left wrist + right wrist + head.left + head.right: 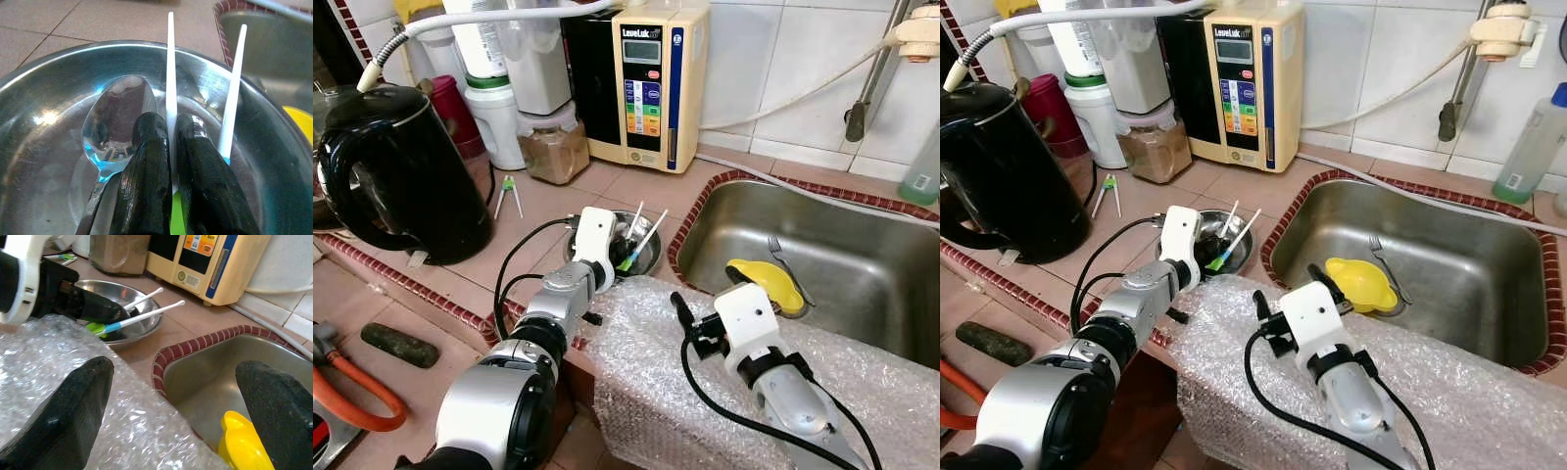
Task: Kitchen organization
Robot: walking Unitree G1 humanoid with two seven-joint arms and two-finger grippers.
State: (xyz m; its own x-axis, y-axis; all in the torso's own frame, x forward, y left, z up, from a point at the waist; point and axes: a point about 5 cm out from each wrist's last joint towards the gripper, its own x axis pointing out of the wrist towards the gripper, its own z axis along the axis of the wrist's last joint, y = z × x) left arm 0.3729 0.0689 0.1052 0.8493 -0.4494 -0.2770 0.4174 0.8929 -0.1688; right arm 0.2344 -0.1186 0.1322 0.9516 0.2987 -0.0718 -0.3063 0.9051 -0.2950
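A small steel bowl point(652, 257) stands on the tiled counter just left of the sink. In it lie a metal spoon point(120, 112) and a pair of white training chopsticks, joined at a green end point(170, 73). My left gripper point(625, 257) reaches down into the bowl, its fingers point(146, 166) shut on one of the chopsticks. My right gripper point(1291, 287) hangs open over a sheet of bubble wrap point(705, 392) at the counter's front edge, with nothing between its fingers point(63, 416).
The steel sink point(862, 235) on the right holds a yellow plastic piece point(769, 284) and a fork point(788, 264). A black kettle point(401, 176) stands at the left. Along the back wall are jars point(553, 147) and a beige water machine point(646, 83). A small green tool point(509, 196) lies on the tiles.
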